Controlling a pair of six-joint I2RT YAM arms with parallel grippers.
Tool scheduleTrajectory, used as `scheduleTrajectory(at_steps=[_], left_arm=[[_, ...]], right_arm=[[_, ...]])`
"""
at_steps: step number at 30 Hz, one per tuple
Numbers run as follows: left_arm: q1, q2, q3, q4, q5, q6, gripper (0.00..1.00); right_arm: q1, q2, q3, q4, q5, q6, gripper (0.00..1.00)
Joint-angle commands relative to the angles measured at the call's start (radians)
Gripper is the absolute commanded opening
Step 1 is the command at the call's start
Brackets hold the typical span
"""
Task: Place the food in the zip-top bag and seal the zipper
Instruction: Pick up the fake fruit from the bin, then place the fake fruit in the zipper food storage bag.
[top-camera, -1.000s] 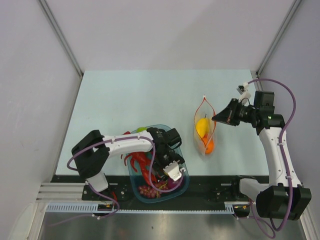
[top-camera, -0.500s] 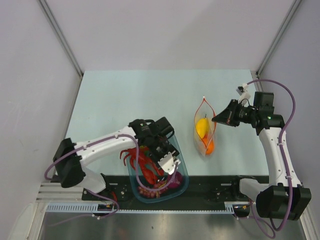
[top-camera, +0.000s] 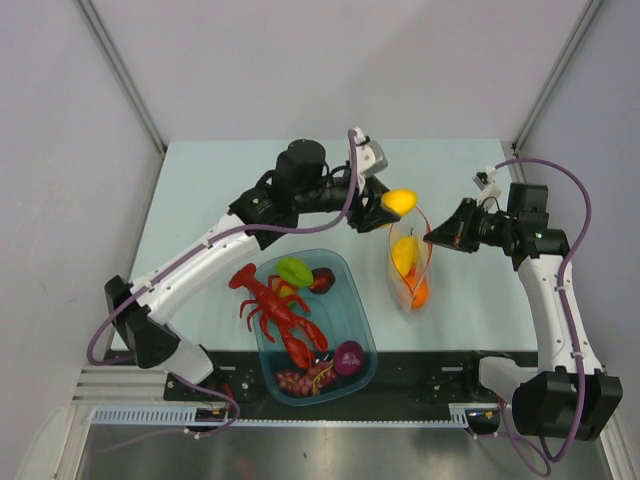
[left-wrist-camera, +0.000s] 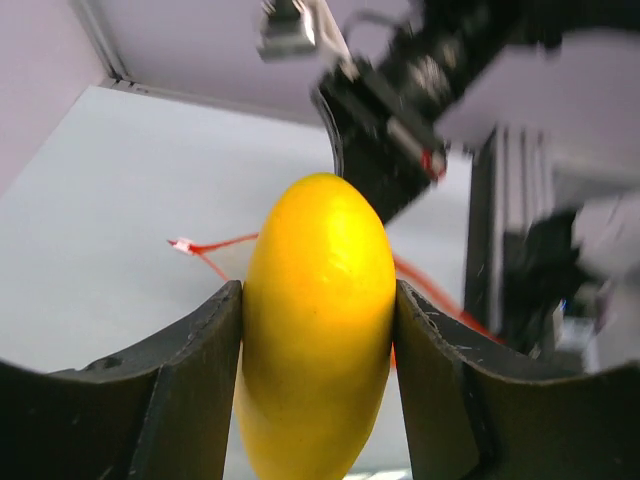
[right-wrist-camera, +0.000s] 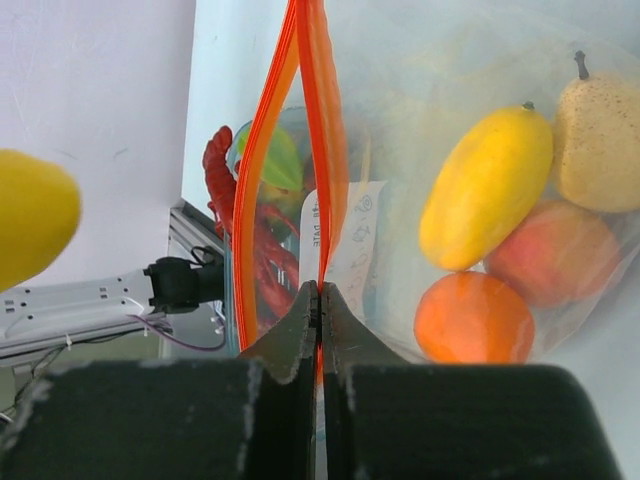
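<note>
My left gripper is shut on a yellow mango and holds it in the air just above the far, open end of the zip-top bag. In the left wrist view the mango fills the gap between both fingers. My right gripper is shut on the bag's right edge at the red zipper, and the mouth stands open. Inside the bag lie a yellow mango, an orange, a peach and a pale pear.
A translucent blue tub stands near the front edge, left of the bag. It holds a red lobster, a green piece, a dark red fruit, a purple piece and grapes.
My left gripper closed on the mango in the tub, lifted it out and swung up and right to the bag's mouth. The right arm and the bag have not moved.
</note>
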Motion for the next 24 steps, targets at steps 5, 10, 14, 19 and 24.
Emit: scheduleTrajectory(at_steps=[5,10,14,19,24], left_arm=[[-0.028,0.066,-0.103,0.464,-0.322,-0.838,0.35],[-0.053,0.118,-0.133,0.410,-0.425,-0.953,0.39],[-0.050,0.141,-0.153,0.321,-0.479,-1.028,0.40],[-0.051,0.115,-0.209,0.326,-0.459,-1.010,0.56],[-0.050,0.060,-0.212,0.297,-0.410,-0.850,0.99]], right_arm=[[0.002,-0.045,0.016,0.154,-0.033,0.151,0.00],[0.020,-0.057,-0.003,0.212,-0.028,0.203,0.00],[0.020,-0.065,-0.015,0.217,-0.020,0.211,0.00],[0.019,-0.071,-0.026,0.205,-0.016,0.197,0.00],[0.012,-0.074,-0.029,0.191,-0.022,0.173,0.00]])
